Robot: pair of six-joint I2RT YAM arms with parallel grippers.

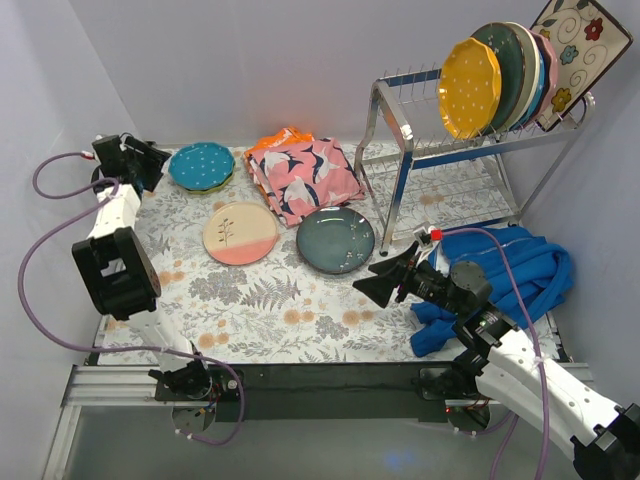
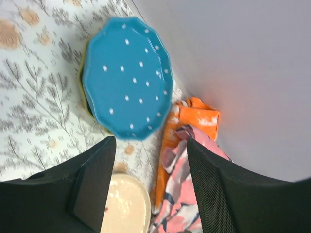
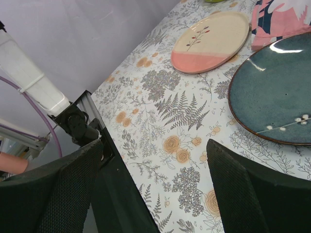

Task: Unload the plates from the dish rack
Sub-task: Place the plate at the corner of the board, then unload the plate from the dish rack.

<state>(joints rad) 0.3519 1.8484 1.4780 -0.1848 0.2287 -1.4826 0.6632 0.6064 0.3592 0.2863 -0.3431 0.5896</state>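
The chrome dish rack (image 1: pixel 400 165) stands at the back right. Its top tier holds an orange dotted plate (image 1: pixel 469 87), a dark teal plate (image 1: pixel 507 65), other plates behind, and a square floral plate (image 1: pixel 578 50). On the table lie a blue dotted plate (image 1: pixel 201 165) (image 2: pixel 127 77) stacked on a lime one (image 2: pixel 82 92), a cream-pink plate (image 1: pixel 240 232) (image 3: pixel 211 41), and a dark teal plate (image 1: pixel 335 240) (image 3: pixel 274 92). My left gripper (image 1: pixel 158 165) (image 2: pixel 150 145) is open and empty beside the blue plate. My right gripper (image 1: pixel 366 277) (image 3: pixel 155 150) is open and empty, just in front of the table's teal plate.
A pink bird-print cloth (image 1: pixel 303 175) (image 2: pixel 189 189) lies over something orange (image 2: pixel 194 114) at the back middle. A blue garment (image 1: pixel 510 270) is heaped at the right under the rack's front. Grey walls close in on three sides. A black rail (image 1: pixel 330 375) runs along the near edge.
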